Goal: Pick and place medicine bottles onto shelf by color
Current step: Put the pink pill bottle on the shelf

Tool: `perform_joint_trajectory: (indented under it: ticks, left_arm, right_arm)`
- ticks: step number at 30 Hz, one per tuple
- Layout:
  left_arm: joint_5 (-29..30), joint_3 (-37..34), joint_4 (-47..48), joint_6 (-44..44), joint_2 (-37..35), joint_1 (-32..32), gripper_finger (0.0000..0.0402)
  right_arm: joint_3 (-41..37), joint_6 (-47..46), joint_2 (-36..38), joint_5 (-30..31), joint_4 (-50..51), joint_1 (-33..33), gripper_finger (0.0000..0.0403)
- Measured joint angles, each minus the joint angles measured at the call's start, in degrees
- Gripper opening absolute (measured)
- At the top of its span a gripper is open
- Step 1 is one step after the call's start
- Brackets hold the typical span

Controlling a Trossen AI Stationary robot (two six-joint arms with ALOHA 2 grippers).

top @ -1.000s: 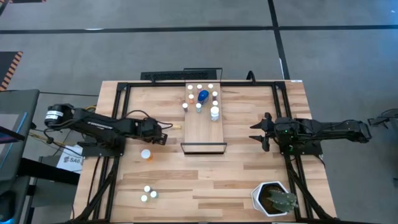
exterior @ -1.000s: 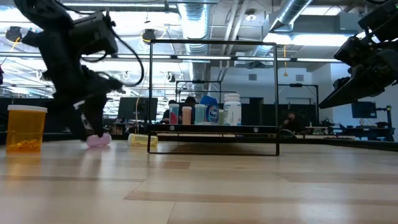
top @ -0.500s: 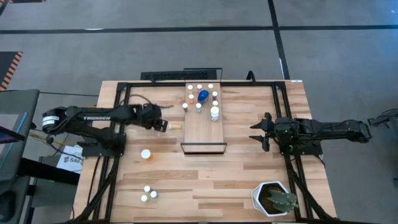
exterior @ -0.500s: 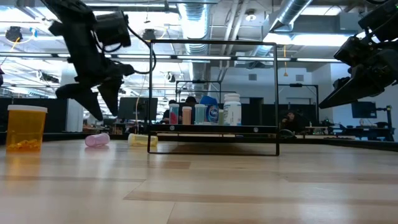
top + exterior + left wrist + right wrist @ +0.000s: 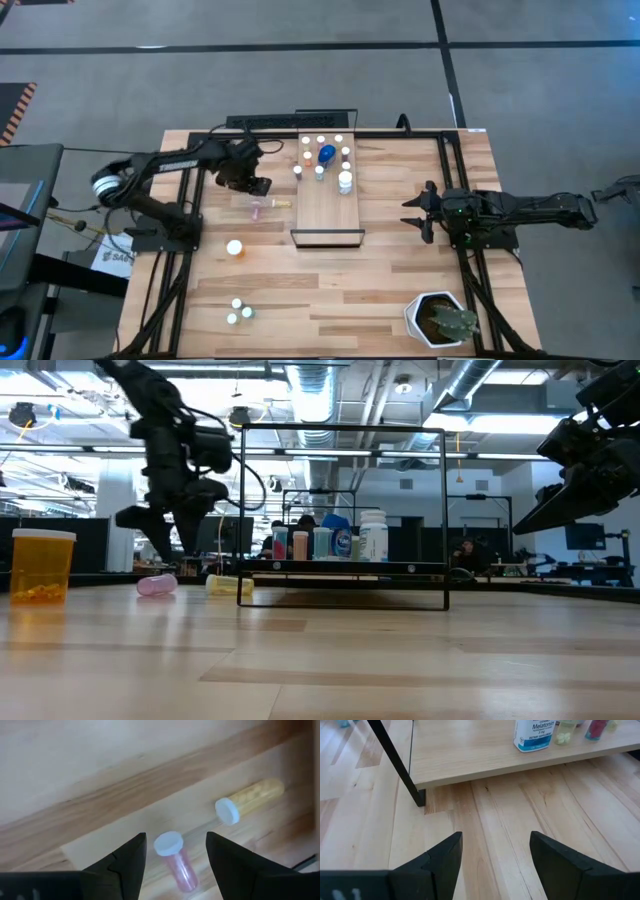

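A pink bottle [image 5: 257,209] and a yellowish bottle [image 5: 283,203] lie on their sides on the table, left of the shelf [image 5: 327,205]. My left gripper [image 5: 257,187] hangs open and empty in the air above them. In the left wrist view the pink bottle [image 5: 176,860] shows between the fingers and the yellowish one [image 5: 250,800] beyond them. Several bottles stand at the shelf's far end, among them the blue one [image 5: 327,154]. My right gripper [image 5: 413,212] waits open and empty to the right of the shelf.
An orange bottle [image 5: 234,248] stands on the table nearer the front, and three small white-capped bottles [image 5: 238,311] stand near the front edge. A white hexagonal plant pot [image 5: 440,320] stands at the front right. A white Melatonin bottle [image 5: 535,732] stands on the shelf's right side.
My left gripper has risen from the table beside the pink bottle and gone toward the far edge. The pink and yellowish bottles lie where they were.
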State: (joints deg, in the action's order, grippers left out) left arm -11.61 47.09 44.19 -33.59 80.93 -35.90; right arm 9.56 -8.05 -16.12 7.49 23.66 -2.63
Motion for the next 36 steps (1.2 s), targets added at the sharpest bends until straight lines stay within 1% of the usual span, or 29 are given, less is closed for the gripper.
perform_joint_trajectory:
  ticks: [3,6,10,15,21,27,36]
  left_arm:
    - [0.2,5.0,4.4,3.7,4.4,-0.3,0.0192]
    - [-0.5,8.3,8.9,5.8,8.4,-0.7,0.0192]
    - [-2.7,10.7,12.9,7.2,13.5,-1.3,0.0192]
    - [-5.2,12.0,13.8,7.9,17.5,-2.2,0.0192]
    - [-7.2,12.1,13.8,7.7,19.2,-2.2,0.0192]
    - [-7.2,12.1,13.8,7.1,19.6,-2.2,0.0192]
    - [-3.2,12.1,12.1,5.5,19.6,-1.2,0.0192]
  right_arm:
    - [0.0,0.0,0.0,0.0,0.0,0.0,0.0255]
    - [0.0,0.0,0.0,0.0,0.0,0.0,0.0255]
    - [0.0,0.0,0.0,0.0,0.0,0.0,0.0255]
    - [0.0,0.0,0.0,0.0,0.0,0.0,0.0255]
    - [0.0,0.0,0.0,0.0,0.0,0.0,0.0255]
    - [0.0,0.0,0.0,0.0,0.0,0.0,0.0255]
    - [0.0,0.0,0.0,0.0,0.0,0.0,0.0255]
